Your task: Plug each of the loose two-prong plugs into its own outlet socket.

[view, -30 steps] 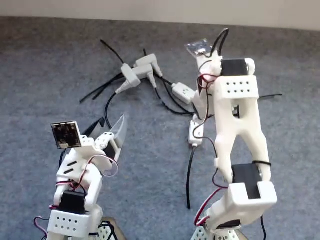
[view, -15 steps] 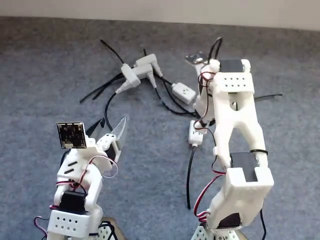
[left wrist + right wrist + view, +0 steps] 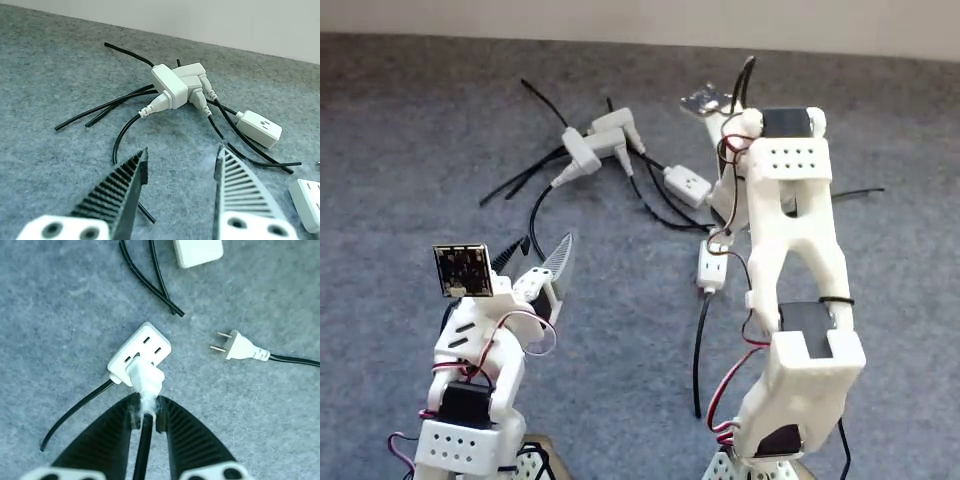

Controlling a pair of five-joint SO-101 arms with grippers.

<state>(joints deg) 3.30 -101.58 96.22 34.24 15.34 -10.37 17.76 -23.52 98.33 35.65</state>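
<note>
My right gripper (image 3: 145,407) is shut on the neck of a white two-prong plug (image 3: 145,376). The plug presses against the face of a white outlet socket (image 3: 142,351), its prongs hidden; the same socket (image 3: 710,266) lies beside the right arm in the high view. A loose plug (image 3: 239,346) with bare prongs lies on the carpet close by. My left gripper (image 3: 181,152) stands open over bare carpet, short of a cluster of joined sockets and plugs (image 3: 176,85). One more free socket (image 3: 259,128) lies to the side of that cluster.
Black cords (image 3: 525,180) trail across the grey carpet (image 3: 410,150) around the cluster (image 3: 595,145). Another socket (image 3: 687,183) sits by the right arm. A pale wall edge (image 3: 520,20) bounds the far side. Open carpet stretches on the left.
The right arm's wrist has shifted a little to the left and farther back over the socket. The left arm turned slightly, then held still with its gripper open.
</note>
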